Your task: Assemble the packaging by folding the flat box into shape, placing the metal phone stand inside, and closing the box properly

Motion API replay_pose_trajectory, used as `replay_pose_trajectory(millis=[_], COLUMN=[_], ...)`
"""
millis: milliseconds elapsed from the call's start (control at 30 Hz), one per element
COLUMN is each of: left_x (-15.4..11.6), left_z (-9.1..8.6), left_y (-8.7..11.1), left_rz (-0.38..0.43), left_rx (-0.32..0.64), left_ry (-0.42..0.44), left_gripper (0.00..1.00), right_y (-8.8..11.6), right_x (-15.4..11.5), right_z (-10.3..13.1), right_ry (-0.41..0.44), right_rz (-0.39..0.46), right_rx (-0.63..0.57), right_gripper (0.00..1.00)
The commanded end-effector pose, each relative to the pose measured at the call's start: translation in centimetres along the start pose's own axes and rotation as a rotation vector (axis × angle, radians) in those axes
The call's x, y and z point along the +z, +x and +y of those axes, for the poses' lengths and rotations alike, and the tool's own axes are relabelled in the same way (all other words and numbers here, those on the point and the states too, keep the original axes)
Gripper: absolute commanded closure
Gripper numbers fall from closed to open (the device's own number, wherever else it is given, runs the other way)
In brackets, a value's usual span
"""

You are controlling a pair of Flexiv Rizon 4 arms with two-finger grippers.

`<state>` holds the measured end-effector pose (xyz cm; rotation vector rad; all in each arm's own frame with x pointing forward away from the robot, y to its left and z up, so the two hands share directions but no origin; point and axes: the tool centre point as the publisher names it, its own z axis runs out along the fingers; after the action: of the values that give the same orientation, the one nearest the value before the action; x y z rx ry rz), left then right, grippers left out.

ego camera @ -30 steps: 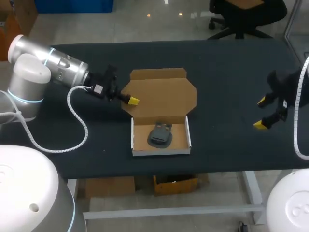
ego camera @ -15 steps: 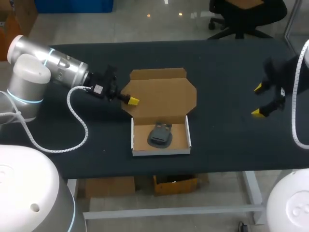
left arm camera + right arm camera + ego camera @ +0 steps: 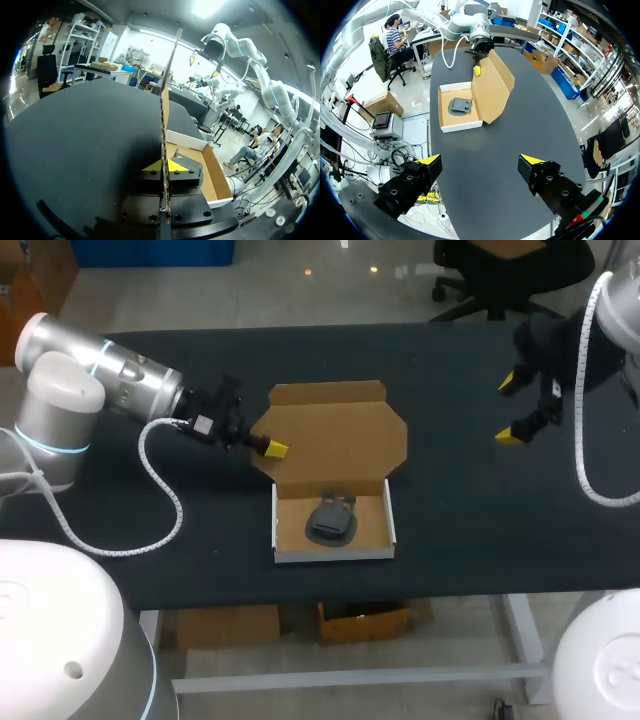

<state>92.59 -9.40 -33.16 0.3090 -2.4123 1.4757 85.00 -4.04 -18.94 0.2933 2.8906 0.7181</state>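
Observation:
The cardboard box's white-walled tray (image 3: 283,551) sits near the table's front middle, with the dark metal phone stand (image 3: 333,518) lying inside it. The brown lid (image 3: 335,435) stands raised behind the tray. My left gripper (image 3: 272,448) is shut on the lid's left edge; in the left wrist view the lid (image 3: 164,112) shows edge-on between the yellow tips of the left gripper (image 3: 163,165), the tray (image 3: 214,176) to one side. My right gripper (image 3: 512,409) hangs open and empty above the table's right rear. Far to the left of the right gripper (image 3: 480,161) are the box (image 3: 487,90) and stand (image 3: 461,105).
The black table (image 3: 470,510) carries nothing else. My left arm's white cable (image 3: 160,490) loops over the table's left part. The right arm's cable (image 3: 585,455) hangs over the right side.
My right gripper has risen and moved back and a little leftward from the table's right front, still open. The left gripper, lid and stand have not moved.

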Motion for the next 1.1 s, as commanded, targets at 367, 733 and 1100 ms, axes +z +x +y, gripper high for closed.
replay_pose_trajectory(millis=[367, 733, 1100], left_x=[0.1, 0.4, 0.2], left_z=[0.2, 0.1, 0.2], left_y=[0.2, 1.5, 2.2], left_rz=[-0.009, -0.09, -0.156], left_rx=[0.015, 0.106, 0.189], left_ry=[0.002, 0.006, 0.028], left_gripper=[1.0, 1.0, 1.0], right_y=[-1.6, -1.8, -1.9], right_x=[0.2, 0.1, 0.0], right_z=[1.9, 2.7, 3.4], right_ry=[0.007, 0.013, 0.024], right_rz=[0.027, 0.029, 0.032], right_rx=[0.002, -0.008, -0.022], right_gripper=[0.0, 0.0, 0.0])
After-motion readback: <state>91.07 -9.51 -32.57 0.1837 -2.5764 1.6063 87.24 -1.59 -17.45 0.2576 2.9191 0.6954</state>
